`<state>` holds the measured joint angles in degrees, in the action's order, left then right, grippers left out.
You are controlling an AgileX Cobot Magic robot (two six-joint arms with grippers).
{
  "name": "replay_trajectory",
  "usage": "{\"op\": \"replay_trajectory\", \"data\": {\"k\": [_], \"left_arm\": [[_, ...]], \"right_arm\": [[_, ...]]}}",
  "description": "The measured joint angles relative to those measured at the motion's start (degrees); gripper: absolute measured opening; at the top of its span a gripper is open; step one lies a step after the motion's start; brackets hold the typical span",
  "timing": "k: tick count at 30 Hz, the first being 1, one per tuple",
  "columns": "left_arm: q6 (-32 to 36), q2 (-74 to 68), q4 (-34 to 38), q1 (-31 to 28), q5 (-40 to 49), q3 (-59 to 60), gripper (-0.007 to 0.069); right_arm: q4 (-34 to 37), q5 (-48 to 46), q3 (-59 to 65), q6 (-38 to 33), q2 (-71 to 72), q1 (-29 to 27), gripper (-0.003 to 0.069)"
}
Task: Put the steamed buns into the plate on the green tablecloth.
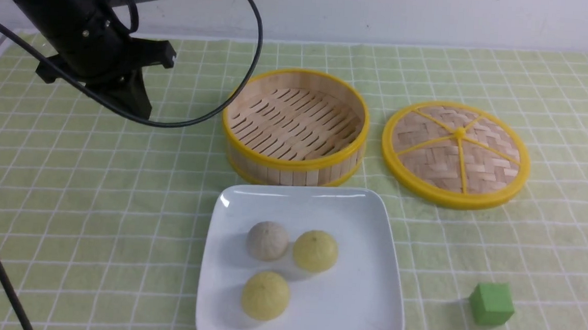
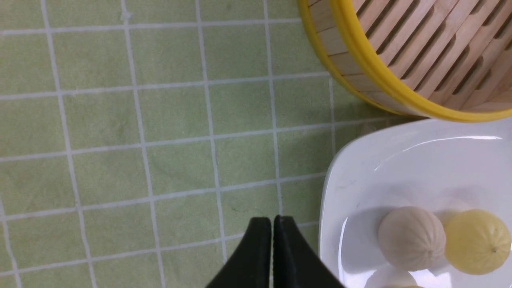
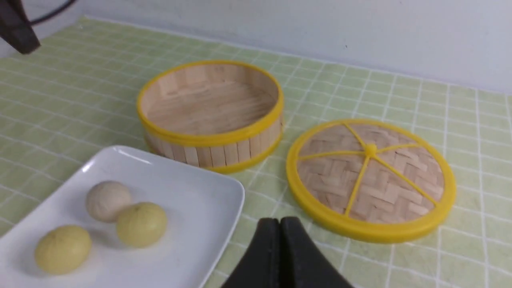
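Three steamed buns lie together in the white square plate (image 1: 363, 291) on the green tablecloth (image 1: 92, 214): a greyish-white one (image 1: 267, 240), a pale yellow one (image 1: 315, 250) beside it and another yellow one (image 1: 265, 295) nearer me. My left gripper (image 1: 141, 109) hangs shut and empty above the cloth, to the left of the steamer and well back from the plate. In the left wrist view its gripper (image 2: 272, 220) points at bare cloth beside the plate's corner (image 2: 360, 160). My right gripper (image 3: 279, 221) is shut on nothing, off to the front right of the plate (image 3: 192, 188); the front view does not show it.
An empty round bamboo steamer basket (image 1: 296, 127) with yellow rims stands just behind the plate. Its woven lid (image 1: 455, 153) lies flat to the right of it. A small green cube (image 1: 491, 303) sits on the cloth at the front right. Black cables hang from the left arm.
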<state>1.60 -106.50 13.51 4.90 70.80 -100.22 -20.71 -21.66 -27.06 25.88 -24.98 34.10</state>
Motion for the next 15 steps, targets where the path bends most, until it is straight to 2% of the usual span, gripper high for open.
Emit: {"op": "replay_trajectory", "data": {"k": [7,12,15], "left_arm": [[0.0,0.0,0.0,0.0,0.0,0.0,0.0037],[0.0,0.0,0.0,0.0,0.0,0.0,0.0037],[0.0,0.0,0.0,0.0,0.0,0.0,0.0038]], "right_arm": [[1.6,0.8,0.5,0.5,0.2,1.6,-0.0013],[9.6,-1.3,0.5,-5.6,0.5,7.2,-0.0013],[10.7,-1.4,0.5,-7.0,0.5,9.3,-0.0011]]}}
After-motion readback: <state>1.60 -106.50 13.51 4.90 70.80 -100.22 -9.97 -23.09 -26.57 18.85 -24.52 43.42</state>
